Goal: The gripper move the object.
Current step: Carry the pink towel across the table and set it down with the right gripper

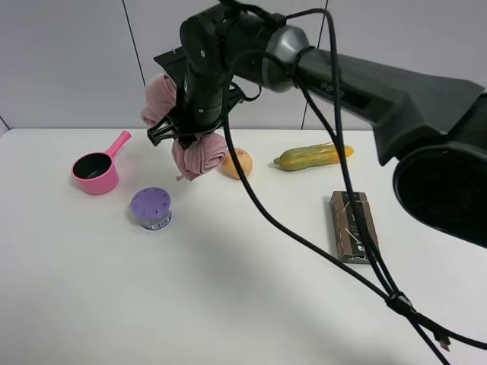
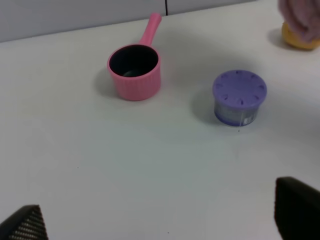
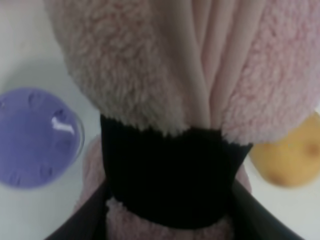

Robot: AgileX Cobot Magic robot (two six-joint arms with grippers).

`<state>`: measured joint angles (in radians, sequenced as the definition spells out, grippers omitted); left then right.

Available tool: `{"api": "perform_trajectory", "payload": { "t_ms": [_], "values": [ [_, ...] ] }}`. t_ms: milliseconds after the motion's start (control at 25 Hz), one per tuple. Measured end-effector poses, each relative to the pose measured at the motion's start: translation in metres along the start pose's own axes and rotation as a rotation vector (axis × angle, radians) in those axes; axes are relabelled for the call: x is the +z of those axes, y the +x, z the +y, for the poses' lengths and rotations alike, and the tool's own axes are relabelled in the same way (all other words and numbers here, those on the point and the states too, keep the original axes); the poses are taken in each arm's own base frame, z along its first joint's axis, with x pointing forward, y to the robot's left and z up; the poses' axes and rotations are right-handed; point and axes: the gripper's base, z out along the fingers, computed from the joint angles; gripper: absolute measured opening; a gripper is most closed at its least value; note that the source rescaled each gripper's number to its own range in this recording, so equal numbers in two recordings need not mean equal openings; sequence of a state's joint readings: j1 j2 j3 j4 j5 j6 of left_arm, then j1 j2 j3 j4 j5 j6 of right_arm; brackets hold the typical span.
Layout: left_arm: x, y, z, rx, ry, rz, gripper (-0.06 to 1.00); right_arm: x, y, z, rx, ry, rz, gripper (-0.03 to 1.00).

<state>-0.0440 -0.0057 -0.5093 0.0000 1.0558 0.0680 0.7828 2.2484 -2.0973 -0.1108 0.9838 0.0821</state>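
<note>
Pink fluffy towel bundle (image 1: 202,156) hangs clear above the white surface (image 1: 228,289), pinched at its middle by the right pincer (image 1: 189,125); the left pincer (image 2: 160,215) rests spread apart. Carrying seems in hand; next it needs a bare spot, lowering and release.

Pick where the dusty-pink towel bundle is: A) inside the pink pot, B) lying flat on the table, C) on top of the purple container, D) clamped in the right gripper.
D: the right gripper grips the towel bundle by its pinched middle.
</note>
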Motion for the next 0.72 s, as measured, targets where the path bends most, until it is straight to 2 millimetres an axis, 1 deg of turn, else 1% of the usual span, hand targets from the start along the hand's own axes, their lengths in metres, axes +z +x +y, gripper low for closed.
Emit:
{"api": "perform_trajectory", "payload": {
  "t_ms": [80,200,360,440,480,720],
  "values": [
    [0.000,0.000,0.000,0.000,0.000,0.000,1.00,0.014,0.000,0.002,-0.002,-0.003,-0.018,0.00],
    [0.000,0.000,0.000,0.000,0.000,0.000,1.00,0.029,0.000,0.003,-0.002,-0.008,-0.045,0.00],
    [0.000,0.000,0.000,0.000,0.000,0.000,1.00,0.042,-0.002,0.004,-0.015,-0.002,-0.097,0.00],
    [0.000,0.000,0.000,0.000,0.000,0.000,1.00,0.049,-0.002,0.004,-0.025,0.006,-0.107,0.00],
    [0.000,0.000,0.000,0.000,0.000,0.000,1.00,0.049,-0.002,0.004,-0.025,0.006,-0.107,0.00],
    [0.000,0.000,0.000,0.000,0.000,0.000,1.00,0.069,0.003,0.005,-0.030,0.017,-0.116,0.00]
  ]
}}
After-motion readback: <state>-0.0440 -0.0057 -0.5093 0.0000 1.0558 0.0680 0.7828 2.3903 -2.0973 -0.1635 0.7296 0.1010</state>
